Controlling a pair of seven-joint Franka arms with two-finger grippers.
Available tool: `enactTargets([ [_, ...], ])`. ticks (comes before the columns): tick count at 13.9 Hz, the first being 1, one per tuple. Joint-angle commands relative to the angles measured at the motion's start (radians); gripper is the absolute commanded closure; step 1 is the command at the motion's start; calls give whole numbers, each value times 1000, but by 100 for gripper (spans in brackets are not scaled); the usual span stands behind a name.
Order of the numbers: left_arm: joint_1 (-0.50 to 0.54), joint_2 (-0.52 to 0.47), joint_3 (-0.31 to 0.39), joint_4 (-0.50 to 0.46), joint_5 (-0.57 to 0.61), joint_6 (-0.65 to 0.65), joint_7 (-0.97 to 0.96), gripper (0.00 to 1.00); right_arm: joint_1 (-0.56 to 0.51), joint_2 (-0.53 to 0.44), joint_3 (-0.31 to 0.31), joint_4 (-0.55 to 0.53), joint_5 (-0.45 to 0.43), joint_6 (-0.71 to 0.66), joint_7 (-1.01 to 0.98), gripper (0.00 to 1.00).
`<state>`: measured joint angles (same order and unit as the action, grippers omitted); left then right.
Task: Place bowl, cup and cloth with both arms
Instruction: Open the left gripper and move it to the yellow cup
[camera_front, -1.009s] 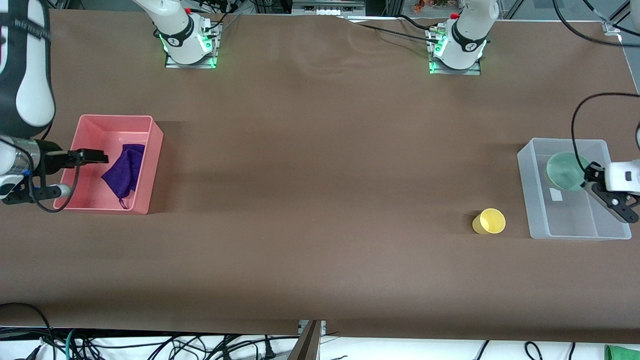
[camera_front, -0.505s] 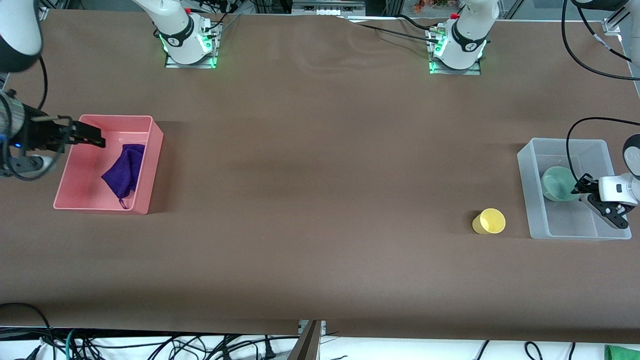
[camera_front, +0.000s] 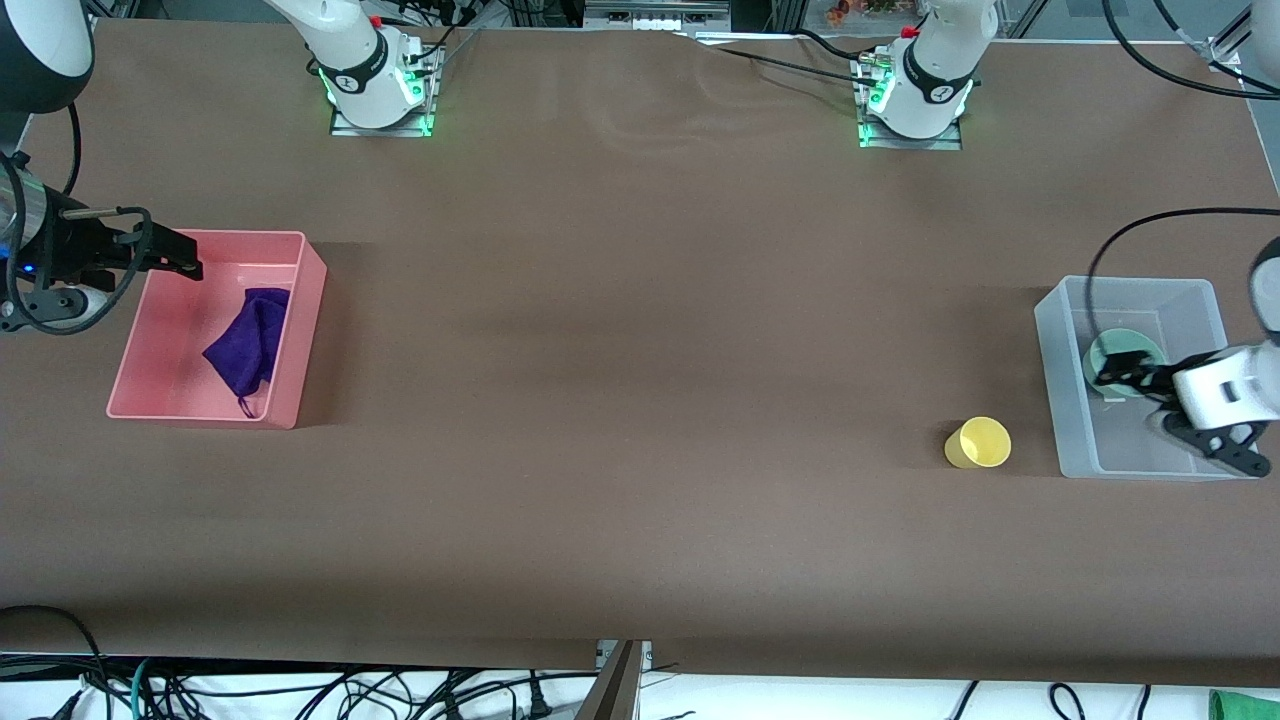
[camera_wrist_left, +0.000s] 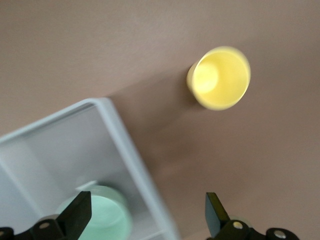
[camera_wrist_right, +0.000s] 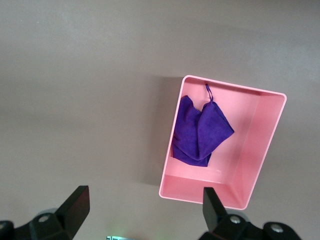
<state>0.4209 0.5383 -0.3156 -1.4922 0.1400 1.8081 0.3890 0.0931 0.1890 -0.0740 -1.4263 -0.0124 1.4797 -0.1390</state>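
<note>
The pale green bowl sits in the clear bin at the left arm's end; it also shows in the left wrist view. My left gripper is open and empty, over the bowl and the bin's wall. The yellow cup stands upright on the table beside the clear bin, toward the table's middle, and shows in the left wrist view. The purple cloth lies in the pink bin. My right gripper is open and empty, raised over the pink bin's corner.
The right wrist view shows the cloth with its loop inside the pink bin. The clear bin's wall runs between bowl and cup. Brown table cover spans between the two bins. Cables hang off the table's front edge.
My left gripper lowered the bowl into the clear bin and let go, then shifted toward the cup. My right gripper rose and drew back from the pink bin toward the bases.
</note>
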Motion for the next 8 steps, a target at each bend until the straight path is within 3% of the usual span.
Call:
enactTargets([
  [1,-48,93,4,30,-83,40,-249,0,-6,-10,10,-2,-14,-12,12,0],
  [3,-53,159,4,36,-91,98,-294,0,-4,-8,11,3,-17,-10,12,0],
  [4,-51,196,4,38,-97,146,-309,7,-4,-8,10,3,-18,-9,12,0],
  [5,-51,222,4,38,-111,177,-318,34,-6,-6,10,4,-17,-6,10,0],
  [6,-54,242,4,39,-128,183,-343,72,-6,-8,10,4,-17,-6,10,0],
  [7,-54,259,4,43,-132,185,-360,100,-4,-8,10,4,-18,-4,10,0],
  [8,-59,261,4,43,-132,198,-360,100,-3,-8,11,6,-18,-3,12,0],
])
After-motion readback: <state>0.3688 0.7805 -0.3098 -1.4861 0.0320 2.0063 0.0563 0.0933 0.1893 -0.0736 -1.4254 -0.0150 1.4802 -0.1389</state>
